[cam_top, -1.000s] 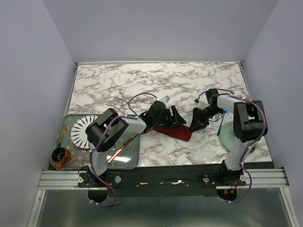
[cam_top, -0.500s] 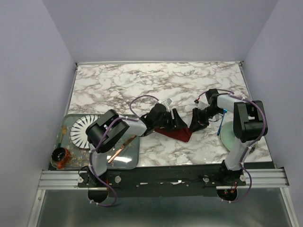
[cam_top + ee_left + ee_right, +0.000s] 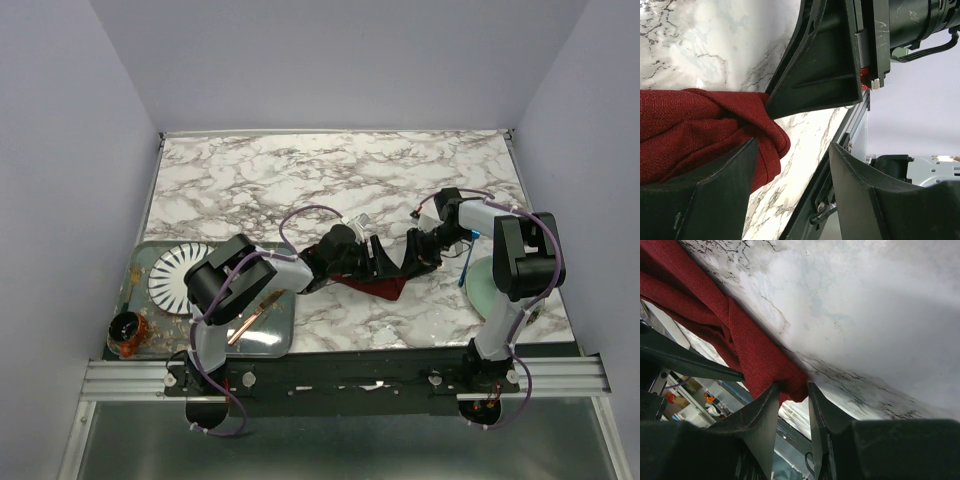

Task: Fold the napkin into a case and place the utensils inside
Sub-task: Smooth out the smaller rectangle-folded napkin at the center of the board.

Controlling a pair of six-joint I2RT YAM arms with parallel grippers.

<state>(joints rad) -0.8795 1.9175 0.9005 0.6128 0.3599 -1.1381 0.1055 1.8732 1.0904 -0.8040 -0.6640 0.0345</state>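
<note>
The dark red napkin lies bunched on the marble between the two grippers. My right gripper is shut on its corner; in the right wrist view the cloth is pinched between the fingertips of the right gripper. My left gripper is open right beside it. In the left wrist view the napkin lies against one finger of the left gripper, and the right gripper's finger holds the cloth's tip. The blue-handled fork lies by a pale green plate. The silvery utensil is not visible.
A grey tray at the near left holds a white ribbed plate and a copper knife. A small dark bowl stands at its left corner. The table's near edge rail shows in both wrist views.
My left gripper has moved right along the napkin until it is close to the right gripper. The cloth has bunched narrower. The right gripper has barely moved.
</note>
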